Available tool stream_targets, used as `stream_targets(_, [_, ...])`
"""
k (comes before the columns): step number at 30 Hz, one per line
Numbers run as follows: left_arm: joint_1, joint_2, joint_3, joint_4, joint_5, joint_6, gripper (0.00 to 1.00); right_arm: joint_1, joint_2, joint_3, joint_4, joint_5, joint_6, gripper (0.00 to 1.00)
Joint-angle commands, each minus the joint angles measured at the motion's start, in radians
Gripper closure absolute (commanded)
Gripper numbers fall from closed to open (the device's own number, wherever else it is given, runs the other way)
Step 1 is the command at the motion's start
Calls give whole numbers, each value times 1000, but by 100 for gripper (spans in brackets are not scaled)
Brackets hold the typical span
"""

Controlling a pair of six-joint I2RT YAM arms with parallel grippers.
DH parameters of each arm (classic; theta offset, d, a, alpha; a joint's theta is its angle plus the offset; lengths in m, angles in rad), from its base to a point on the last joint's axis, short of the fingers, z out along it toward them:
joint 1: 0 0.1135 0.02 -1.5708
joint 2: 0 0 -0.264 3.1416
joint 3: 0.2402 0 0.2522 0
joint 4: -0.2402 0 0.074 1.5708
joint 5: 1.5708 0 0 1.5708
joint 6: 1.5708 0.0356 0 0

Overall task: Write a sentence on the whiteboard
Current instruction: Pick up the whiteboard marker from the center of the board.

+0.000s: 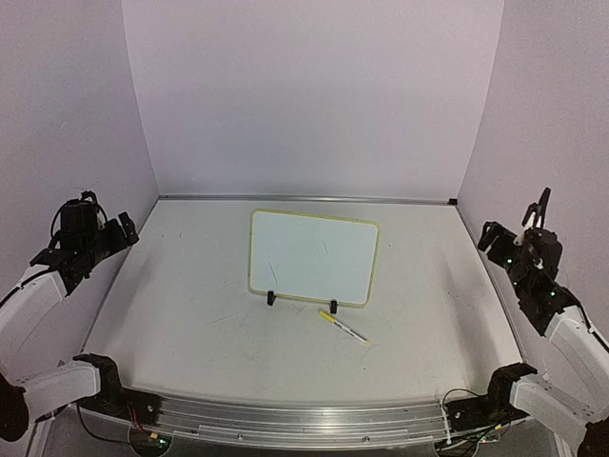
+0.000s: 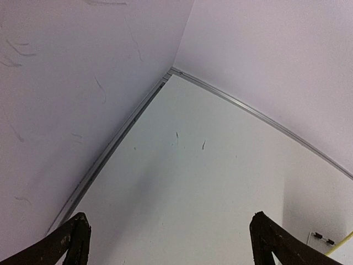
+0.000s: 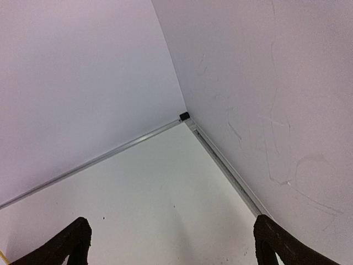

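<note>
Pale yellow frames the whiteboard (image 1: 314, 257), which stands near the middle of the counter (image 1: 181, 295) on its two black clip feet (image 1: 271, 298), face turned toward the arm bases. The white face shows only a few faint strokes; I can make out no readable sentence on it from the overhead view. A yellow marker (image 1: 343, 329) lies flat on the counter just in front of the board's right foot, apart from it, angled down to the right.

Both arms sit folded back at the sides, well away from the board. The left tool (image 2: 170, 243) has its fingers spread wide with nothing between them, and its camera looks at the far left corner of the counter. The right tool (image 3: 171, 243) is likewise wide apart and empty, facing the far right corner.

I judge the writing has not begun, so the step in hand is fetching the marker. The right arm looks better placed. I need to bring it in over the pen, line the fingers across the barrel, and close on it. Whether the cap is on I cannot tell.
</note>
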Motion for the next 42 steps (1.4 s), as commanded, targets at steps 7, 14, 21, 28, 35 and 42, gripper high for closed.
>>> stream_targets(7, [-57,31,115,-105,308,3,1,1,151,167,-239,-290,3,2])
stream_targets(14, [-367,130,78,-53,111,-33,1,233,233,188,-261,-319,44,5])
stream_targets(21, [-465,210,4,96,141,-123,1,626,421,192,-240,-239,41,14])
stream_targets(28, [-466,225,-45,128,180,-169,1,885,717,271,-226,-122,40,29])
stream_targets(35, [-468,198,-65,99,221,-178,1,928,908,342,-226,-90,17,44])
stream_targets(42, [-468,208,-60,101,294,-140,1,932,1007,372,-238,-83,4,55])
